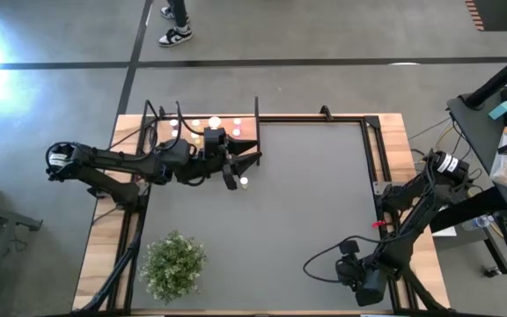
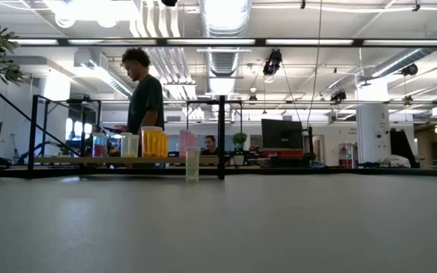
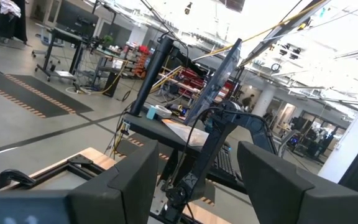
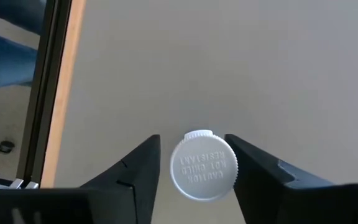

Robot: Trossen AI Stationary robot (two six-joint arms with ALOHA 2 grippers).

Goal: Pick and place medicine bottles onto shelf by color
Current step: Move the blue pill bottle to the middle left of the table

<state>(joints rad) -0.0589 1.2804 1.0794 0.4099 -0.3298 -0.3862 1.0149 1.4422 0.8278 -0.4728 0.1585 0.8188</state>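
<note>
white bottle cap (image 4: 203,165), embossed "caution not child resistant", upside down

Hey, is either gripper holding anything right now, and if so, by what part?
The right gripper has its jaws either side of a medicine bottle's white cap, closing on it; a firm grip cannot be told. The left gripper holds nothing, jaws open.

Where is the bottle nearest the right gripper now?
In the right wrist view, the white-capped bottle stands on the grey table between the right gripper's fingers, near the table's wooden edge.
</note>
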